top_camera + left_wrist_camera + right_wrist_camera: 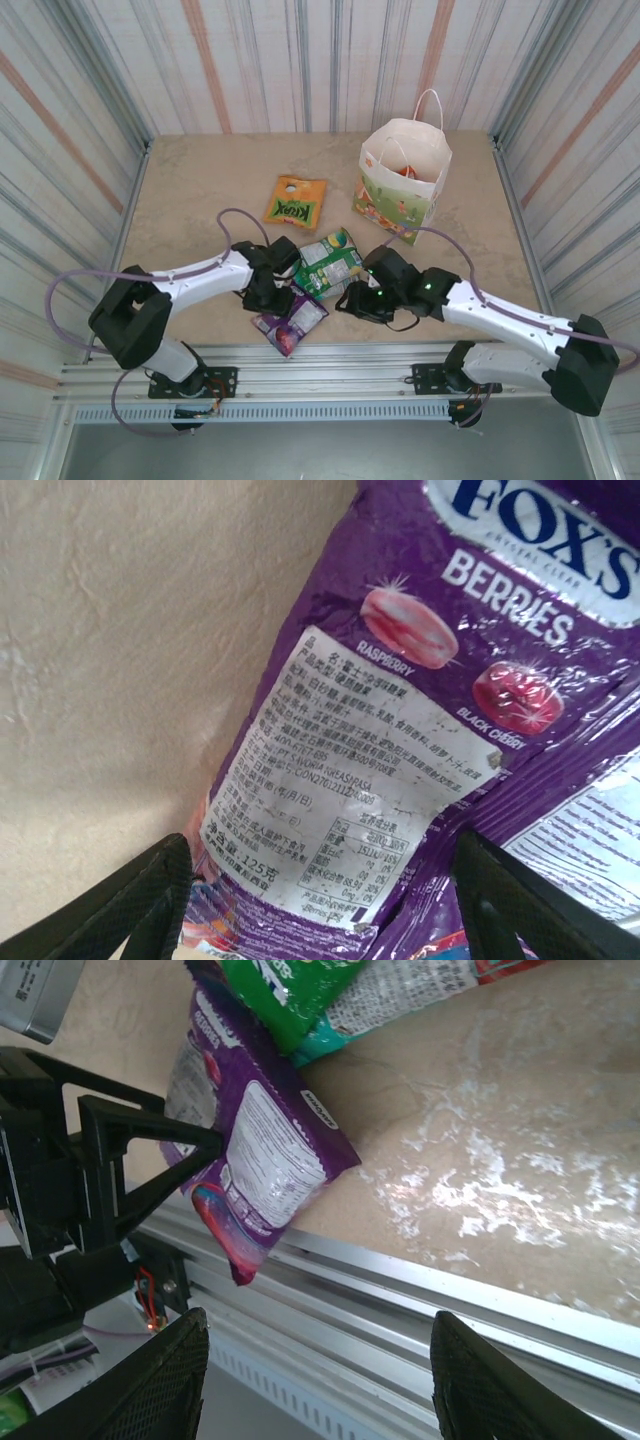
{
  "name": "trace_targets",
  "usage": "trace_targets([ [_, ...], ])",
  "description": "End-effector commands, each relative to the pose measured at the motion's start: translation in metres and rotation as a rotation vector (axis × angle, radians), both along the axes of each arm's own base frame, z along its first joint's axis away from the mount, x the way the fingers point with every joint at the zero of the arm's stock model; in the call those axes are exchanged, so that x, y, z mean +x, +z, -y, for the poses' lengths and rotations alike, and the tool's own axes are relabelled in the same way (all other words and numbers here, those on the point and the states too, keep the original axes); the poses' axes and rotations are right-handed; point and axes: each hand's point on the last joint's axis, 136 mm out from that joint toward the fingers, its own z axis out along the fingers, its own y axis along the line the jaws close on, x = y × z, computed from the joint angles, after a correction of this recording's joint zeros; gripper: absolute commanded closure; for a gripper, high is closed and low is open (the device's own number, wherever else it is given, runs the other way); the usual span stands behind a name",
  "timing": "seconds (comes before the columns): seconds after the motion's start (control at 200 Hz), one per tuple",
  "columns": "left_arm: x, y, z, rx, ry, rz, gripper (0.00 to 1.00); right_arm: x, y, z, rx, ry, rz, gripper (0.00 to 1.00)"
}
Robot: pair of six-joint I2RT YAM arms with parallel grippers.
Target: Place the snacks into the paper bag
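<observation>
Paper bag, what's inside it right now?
Through the open top of the paper bag, a bit of an orange-red packet shows near the rim. The bag's walls cover everything lower down, so whether more lies inside cannot be told.

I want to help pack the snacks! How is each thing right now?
paper bag: standing upright, top open.
orange-red packet: inside the bag, mostly hidden.
orange packet: lying flat on the table, alone.
green packet: lying on the table, not held.
purple packet: lying at the near table edge, not gripped.
left gripper: open, fingers either side of the purple packet.
right gripper: open, empty.
</observation>
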Motion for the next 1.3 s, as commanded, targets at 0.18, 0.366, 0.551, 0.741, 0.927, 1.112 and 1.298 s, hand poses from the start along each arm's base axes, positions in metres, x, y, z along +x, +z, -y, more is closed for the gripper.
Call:
trace_targets([
  [0.18, 0.036, -0.004, -0.022, 0.195, -0.087, 0.126, 0.27, 0.010, -0.007, -0.020, 0.034, 0.055, 0.023, 0.40],
  [0.366, 0.048, 0.012, -0.009, 0.117, -0.068, 0.142, 0.27, 0.012, -0.013, -0.025, 0.025, 0.079, 0.024, 0.40],
  [0.551, 0.034, 0.041, 0.002, -0.058, 0.055, 0.118, 0.27, 0.015, -0.017, -0.030, -0.019, 0.135, 0.034, 0.41],
  [0.741, 0.008, 0.061, -0.017, -0.145, 0.227, 0.083, 0.29, 0.024, -0.016, -0.053, -0.015, 0.253, 0.075, 0.42],
  [0.927, -0.015, 0.053, -0.031, -0.284, 0.471, 0.003, 0.32, 0.038, -0.022, -0.071, -0.057, 0.350, 0.108, 0.42],
  [1.112, -0.021, 0.045, -0.050, -0.360, 0.624, -0.024, 0.33, 0.046, -0.041, -0.081, -0.102, 0.411, 0.102, 0.44],
  [1.298, -0.024, 0.029, -0.051, -0.466, 0.720, -0.081, 0.33, 0.048, -0.058, -0.082, -0.141, 0.433, 0.085, 0.48],
])
